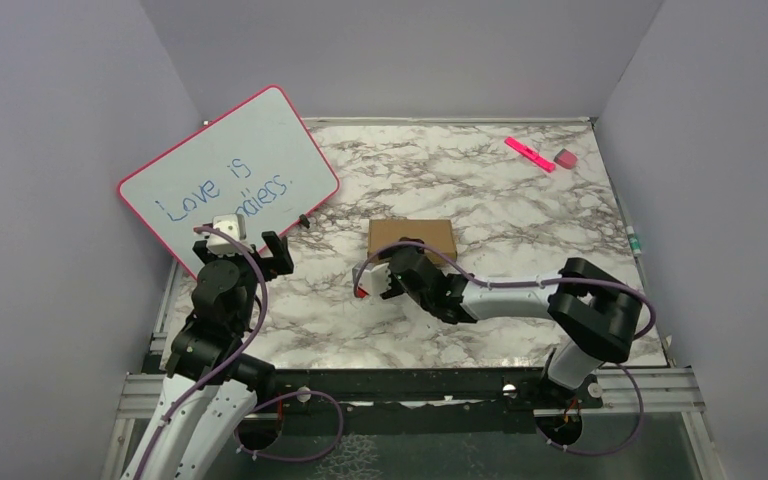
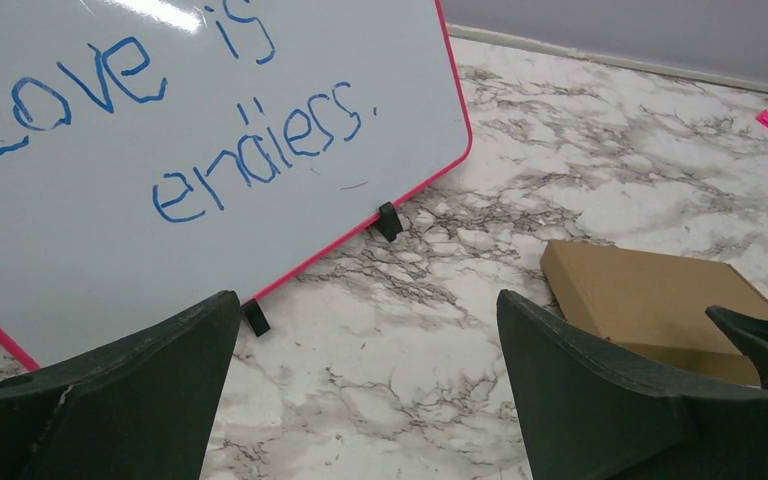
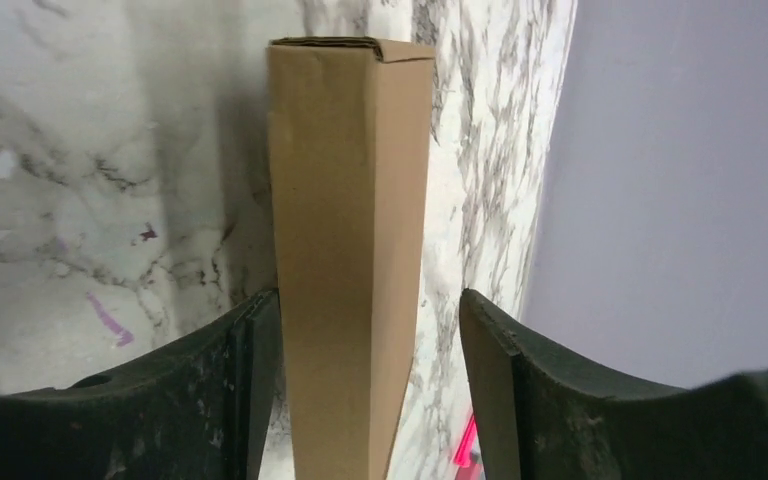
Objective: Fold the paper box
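paper box (image 1: 412, 238) mid-surface | right gripper (image 3: 368, 300) spread, straddling its near edge, unclamped | left gripper (image 2: 365, 295) released, near left edge

Plain brown cardboard paper box (image 1: 412, 238), folded shut and flat, lies at the marble table's (image 1: 520, 200) centre, long edges running nine-to-three o'clock.

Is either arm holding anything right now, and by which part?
Nothing is clamped. The right tool straddles the cardboard box's near edge, open; the left tool is open and empty.

The closed paper box (image 1: 412, 238) lies flat on the marble table (image 1: 520, 200).
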Available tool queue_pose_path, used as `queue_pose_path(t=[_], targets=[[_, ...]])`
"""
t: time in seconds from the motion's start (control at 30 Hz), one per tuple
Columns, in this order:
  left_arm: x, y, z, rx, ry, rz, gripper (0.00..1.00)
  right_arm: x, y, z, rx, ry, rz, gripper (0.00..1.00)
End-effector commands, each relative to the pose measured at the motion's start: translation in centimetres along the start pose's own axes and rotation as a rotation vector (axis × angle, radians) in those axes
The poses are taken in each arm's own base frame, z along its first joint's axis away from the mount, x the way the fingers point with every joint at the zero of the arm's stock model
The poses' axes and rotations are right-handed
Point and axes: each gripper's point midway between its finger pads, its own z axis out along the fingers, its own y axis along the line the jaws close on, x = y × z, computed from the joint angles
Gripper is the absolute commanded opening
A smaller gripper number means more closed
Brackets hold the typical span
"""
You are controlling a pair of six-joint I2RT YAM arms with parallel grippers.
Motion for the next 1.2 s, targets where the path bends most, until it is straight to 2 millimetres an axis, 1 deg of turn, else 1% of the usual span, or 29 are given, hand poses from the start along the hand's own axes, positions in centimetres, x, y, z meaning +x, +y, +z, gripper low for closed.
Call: queue_pose_path(t=[0.0, 0.07, 0.13, 0.2, 0.23, 0.3, 0.37, 0.43, 0.5, 0.57, 0.67, 0.73, 0.8, 0.83, 0.87, 0.93, 1.03, 1.1, 1.17], targets=[[-0.5, 0.1, 0.0, -0.004, -0.025, 0.004, 0.99, -1.2, 1.1, -1.1, -0.024, 0.001, 0.088, 0.73], [-0.5, -0.1, 0.0, 0.007, -0.027, 0.002, 0.99, -1.3, 1.9, -1.9, -0.068, -0.001, 0.124, 0.79], [-0.6, -0.3, -0.1, 0.02, -0.029, -0.001, 0.99, -1.1, 3.2, -2.8, -0.154, 0.02, 0.149, 0.87], [-0.6, -0.6, -0.1, 0.038, -0.03, -0.003, 0.99, -1.4, 3.7, -3.9, -0.225, 0.03, 0.215, 0.92], [-0.6, -0.7, -0.2, 0.048, -0.03, -0.003, 0.99, -1.6, 3.6, -4.3, -0.241, 0.025, 0.243, 0.95], [-0.6, -1.1, -0.2, 0.067, -0.029, -0.003, 0.99, -2.6, 3.2, -5.1, -0.263, -0.002, 0.326, 1.0], [-0.6, -1.4, -0.2, 0.087, -0.029, -0.004, 0.99, -3.2, 1.9, -5.2, -0.221, -0.02, 0.423, 1.0], [-0.7, -1.6, -0.3, 0.095, -0.03, -0.005, 0.99, -3.3, 0.5, -5.1, -0.199, -0.034, 0.545, 1.0], [-0.8, -1.7, -0.3, 0.103, -0.032, -0.006, 0.99, -2.7, -0.9, -4.7, -0.172, -0.026, 0.665, 1.0], [-0.9, -1.7, -0.3, 0.099, -0.036, -0.016, 0.99, -1.4, -2.5, -4.3, -0.121, -0.003, 0.778, 1.0], [-1.5, -1.4, -0.6, 0.084, -0.057, -0.037, 0.99, 1.7, -5.0, -4.0, -0.046, 0.024, 0.994, 1.0], [-2.0, -1.1, -1.0, 0.075, -0.076, -0.052, 0.99, 4.2, -6.6, -4.5, 0.011, 0.037, 1.123, 1.0], [-2.6, -1.2, -1.6, 0.09, -0.102, -0.064, 0.99, 6.9, -8.1, -5.5, 0.076, 0.047, 1.226, 1.0], [-3.0, -1.2, -2.1, 0.099, -0.122, -0.076, 0.99, 8.1, -8.6, -6.3, 0.109, 0.05, 1.288, 1.0], [-3.5, -1.1, -2.7, 0.106, -0.148, -0.091, 0.99, 9.5, -9.5, -7.4, 0.156, 0.046, 1.345, 1.0], [-4.0, -0.7, -3.6, 0.105, -0.181, -0.111, 0.99, 12.3, -10.3, -9.4, 0.242, 0.066, 1.452, 1.0], [-4.3, 0.3, -4.7, 0.074, -0.212, -0.136, 0.99, 16.0, -11.0, -13.2, 0.408, 0.096, 1.583, 1.0], [-4.6, 0.8, -5.4, 0.061, -0.232, -0.156, 0.99, 17.3, -11.2, -15.8, 0.516, 0.1, 1.622, 1.0], [-5.2, 1.1, -6.0, 0.059, -0.256, -0.168, 0.99, 17.9, -11.3, -18.3, 0.595, 0.082, 1.647, 1.0]])
